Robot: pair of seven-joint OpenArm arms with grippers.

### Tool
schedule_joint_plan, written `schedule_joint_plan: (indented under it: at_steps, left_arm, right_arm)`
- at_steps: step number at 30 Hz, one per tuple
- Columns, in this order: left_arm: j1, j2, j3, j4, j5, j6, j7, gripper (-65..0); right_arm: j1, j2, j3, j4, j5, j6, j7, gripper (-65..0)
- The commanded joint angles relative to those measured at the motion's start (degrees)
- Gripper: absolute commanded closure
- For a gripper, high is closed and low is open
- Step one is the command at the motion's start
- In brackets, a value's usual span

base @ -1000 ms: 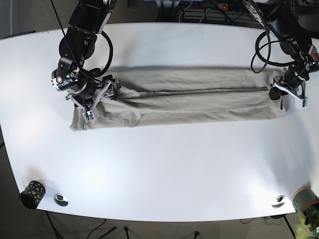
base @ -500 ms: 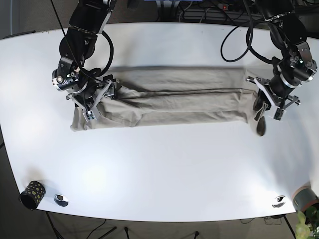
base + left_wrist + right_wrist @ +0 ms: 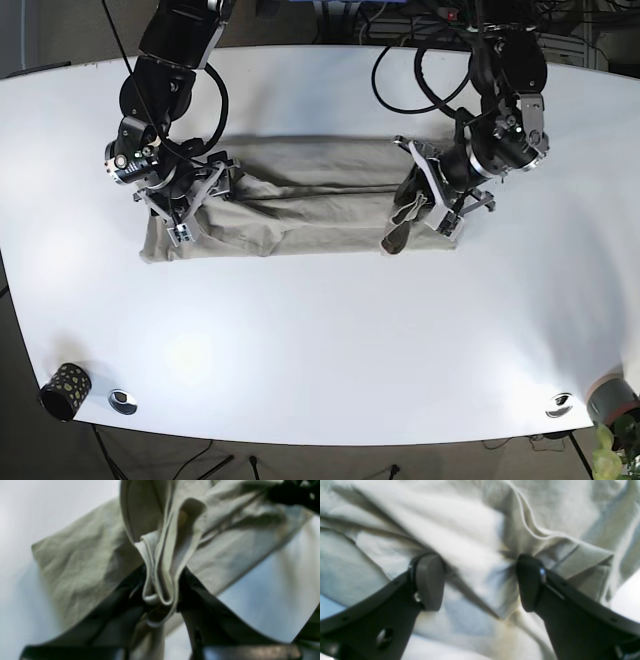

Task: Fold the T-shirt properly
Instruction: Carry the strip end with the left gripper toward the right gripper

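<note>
Khaki T-shirt [image 3: 300,195] lies banded on the white counter [image 3: 320,340]. Left pincer [image 3: 161,600] grips its gathered end mid-fold; right pincer [image 3: 480,582] gapes over cloth. Next: lay the end flat.

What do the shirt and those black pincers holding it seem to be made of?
T-shirt: looks like soft matte cotton knit, khaki-grey; it wrinkles, drapes and shows stitched hems. Left gripper and right gripper: apparently dark moulded plastic, smooth and faintly glossy, with small screws; metal can't be ruled out.
</note>
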State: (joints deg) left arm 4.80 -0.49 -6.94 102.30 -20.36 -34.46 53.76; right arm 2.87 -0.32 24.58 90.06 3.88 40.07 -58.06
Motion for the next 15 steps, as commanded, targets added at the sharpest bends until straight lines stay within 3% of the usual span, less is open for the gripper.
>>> schedule_joint_plan:
  at_steps: [1,10,12,15]
  left_arm:
    - [-2.03,1.06,-0.14,-1.86,-0.87,1.27,-1.58,-0.3]
    - [-5.19,2.38,1.36,-7.14,-0.87,3.64,-1.58,-0.8]
    - [-5.54,2.38,3.29,-7.58,-0.87,3.73,-1.58,-5.6]
    - [-5.63,2.29,4.87,-7.58,-0.87,3.91,-1.58,-20.6]
  right_arm:
    - [0.86,0.27,-0.01,0.36,0.65,-0.07,0.61,-42.2]
    - [0.77,0.27,0.26,-0.61,0.65,-0.07,0.61,-42.2]
    - [0.77,0.27,0.26,-0.52,0.65,-0.07,0.61,-42.2]
    - [0.77,0.27,0.26,-0.52,0.65,-0.07,0.61,-42.2]
